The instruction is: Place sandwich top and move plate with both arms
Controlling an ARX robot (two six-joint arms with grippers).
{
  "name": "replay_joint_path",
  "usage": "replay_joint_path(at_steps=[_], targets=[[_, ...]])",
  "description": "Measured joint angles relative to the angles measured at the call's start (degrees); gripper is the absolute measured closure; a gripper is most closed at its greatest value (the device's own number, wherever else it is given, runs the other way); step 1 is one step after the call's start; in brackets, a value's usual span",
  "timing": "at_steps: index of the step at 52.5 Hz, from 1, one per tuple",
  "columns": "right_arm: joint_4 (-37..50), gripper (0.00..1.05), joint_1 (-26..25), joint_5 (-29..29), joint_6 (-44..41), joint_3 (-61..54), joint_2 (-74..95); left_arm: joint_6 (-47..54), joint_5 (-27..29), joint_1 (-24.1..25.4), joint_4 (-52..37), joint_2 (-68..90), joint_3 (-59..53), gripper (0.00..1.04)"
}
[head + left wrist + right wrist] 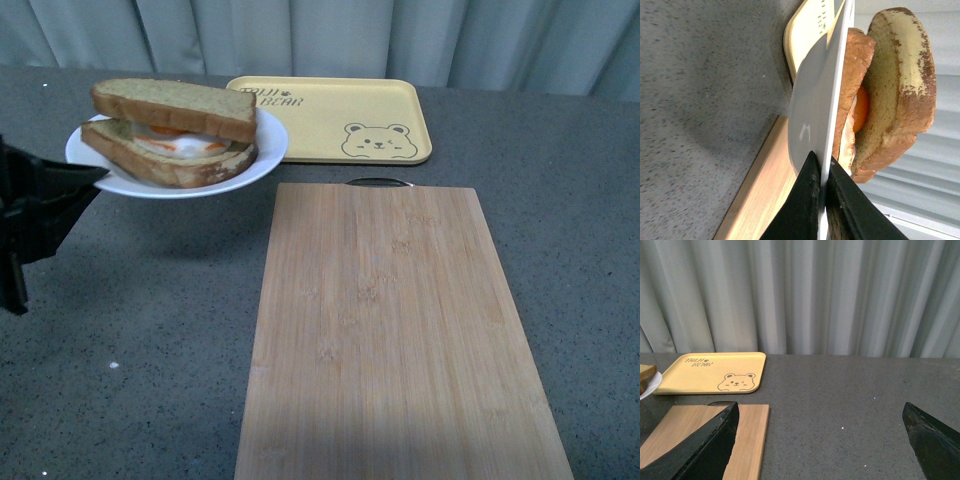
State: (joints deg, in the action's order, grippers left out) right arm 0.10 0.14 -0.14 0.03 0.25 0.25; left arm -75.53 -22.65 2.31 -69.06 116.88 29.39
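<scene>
two end effectors show. left end effector (823, 197) is closed tight on the rim of the plate (809, 112), one finger (805, 210) under the rim and the other on top. in the front view the left end effector (93, 178) pinches the plate (268, 150) at its left edge, and the plate hangs above the surface (150, 320), with a shadow under it.

sandwich top (175, 105) sits on the stack on the plate, over a fried egg (182, 146) and a lower bread slice (160, 168); it is shifted a bit, not square with the lower slice. left wrist view shows the sandwich top (905, 85) leaning off the egg yolk (861, 107).

right end effector (820, 407) is spread wide, holding nothing, above the surface (850, 400); it is not seen in the front view.

plate is left of the wooden cutting board (390, 330) and overlaps the front-left corner of the yellow bear tray (330, 120) in the front view. tray lies just behind the board. grey curtain (815, 295) hangs behind the surface.
</scene>
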Motion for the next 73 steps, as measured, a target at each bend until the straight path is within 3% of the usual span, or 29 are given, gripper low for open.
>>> replay_joint_path(at_steps=[17, 38, 57, 73], targets=[[0.0, 0.09, 0.0, 0.0, 0.0, 0.0, 0.0, -1.8, 6.0, -7.3, 15.0, 4.9, 21.0, 1.01], [0.0, 0.09, 0.0, 0.0, 0.0, 0.0, 0.0, 1.0, 5.6, -9.9, 28.6, 13.7, 38.9, 1.01], [0.0, 0.09, 0.0, 0.0, 0.0, 0.0, 0.0, 0.8, 5.8, -11.2, 31.8, 19.6, 47.5, 1.01], [0.0, 0.09, 0.0, 0.0, 0.0, 0.0, 0.0, -2.8, 4.5, -11.7, 27.8, 23.8, 50.3, 1.01]])
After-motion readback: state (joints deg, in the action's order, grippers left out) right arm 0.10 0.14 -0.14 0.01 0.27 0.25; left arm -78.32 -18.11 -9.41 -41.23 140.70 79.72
